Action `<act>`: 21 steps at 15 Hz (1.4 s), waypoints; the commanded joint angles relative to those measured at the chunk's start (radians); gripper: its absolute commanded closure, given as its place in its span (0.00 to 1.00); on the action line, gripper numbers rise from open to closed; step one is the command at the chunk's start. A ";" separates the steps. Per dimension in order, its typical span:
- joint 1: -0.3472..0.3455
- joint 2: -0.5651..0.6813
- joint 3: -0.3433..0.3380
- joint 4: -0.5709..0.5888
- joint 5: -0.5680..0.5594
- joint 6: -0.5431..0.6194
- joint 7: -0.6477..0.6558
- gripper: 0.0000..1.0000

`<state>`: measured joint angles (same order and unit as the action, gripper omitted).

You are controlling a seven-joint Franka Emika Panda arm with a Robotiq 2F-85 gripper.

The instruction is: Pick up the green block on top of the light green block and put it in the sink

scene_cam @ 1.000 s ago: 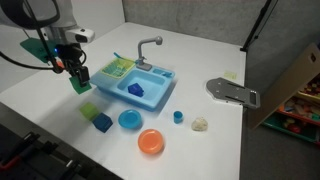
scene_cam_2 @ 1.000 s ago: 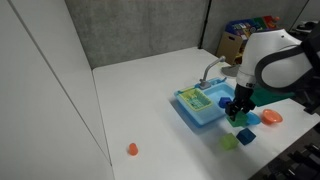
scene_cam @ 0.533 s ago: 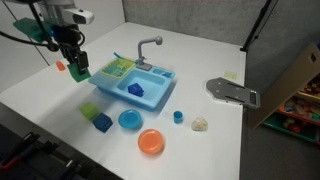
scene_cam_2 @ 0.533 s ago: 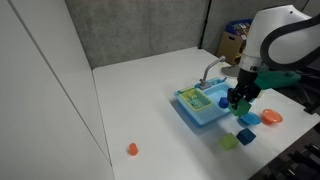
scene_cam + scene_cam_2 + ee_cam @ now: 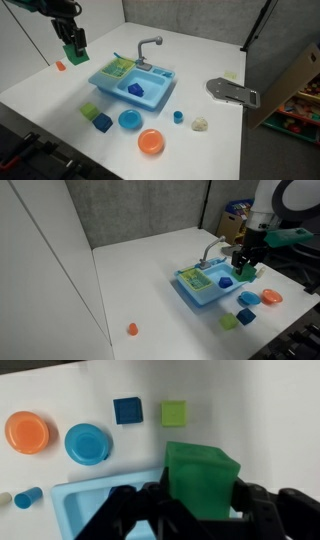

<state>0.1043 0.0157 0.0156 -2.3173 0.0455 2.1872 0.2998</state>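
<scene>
The arm (image 5: 262, 198) has rounded white link housings with dark sections between them. The end effector (image 5: 200, 502) is matte black, with two angular, jointed fingers (image 5: 256, 510).

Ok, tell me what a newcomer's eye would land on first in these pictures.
The green block clamped in the end effector stands out in the wrist view, hanging above the white table. In an exterior view the light blue toy sink sits mid-table, with a bright orange dish nearer the camera.
</scene>
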 commanded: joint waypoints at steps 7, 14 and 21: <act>-0.047 -0.094 0.007 0.167 -0.028 -0.228 -0.021 0.75; -0.108 -0.033 -0.024 0.208 -0.064 -0.186 -0.019 0.75; -0.130 0.108 -0.052 0.267 -0.055 -0.080 -0.010 0.75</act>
<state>-0.0172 0.0495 -0.0280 -2.1125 -0.0062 2.0832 0.2883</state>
